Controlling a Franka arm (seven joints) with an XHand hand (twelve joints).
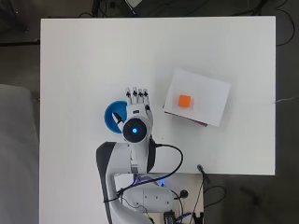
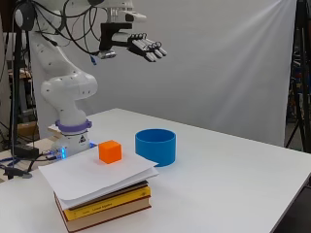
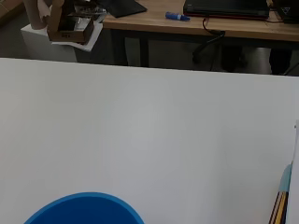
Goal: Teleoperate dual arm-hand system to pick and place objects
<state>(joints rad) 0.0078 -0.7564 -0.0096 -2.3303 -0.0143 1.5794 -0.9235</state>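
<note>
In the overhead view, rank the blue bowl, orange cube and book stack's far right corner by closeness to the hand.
1. blue bowl: partly under the hand, at its left.
2. orange cube: right, on the paper.
3. book stack corner: farther right.

An orange cube (image 2: 110,151) sits upright near the middle of a white paper sheet (image 2: 87,177) that covers a stack of books (image 2: 104,206). Just beside the stack, a blue, open-topped round container (image 2: 155,147) stands upright on the white tabletop (image 2: 233,179), apart from the cube.
</note>
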